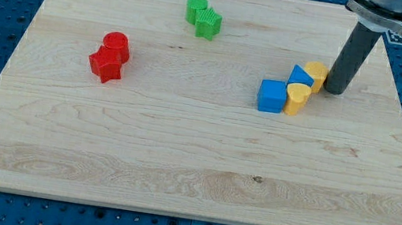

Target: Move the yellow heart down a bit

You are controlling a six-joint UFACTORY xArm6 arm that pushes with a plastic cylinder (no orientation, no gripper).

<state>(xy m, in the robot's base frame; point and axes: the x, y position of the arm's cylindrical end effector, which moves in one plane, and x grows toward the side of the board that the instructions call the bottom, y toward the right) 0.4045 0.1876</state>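
The yellow heart lies right of the board's middle, touching the blue cube on its left. A second blue block sits just above the heart, its shape triangular. A rounded yellow block sits above and to the right of the heart. My tip rests on the board right next to that rounded yellow block, on its right side. It is up and to the right of the heart, and whether it touches the rounded block cannot be told.
A red cylinder and a red star sit together at the view's left. Two green blocks touch near the top middle. The wooden board lies on a blue perforated table.
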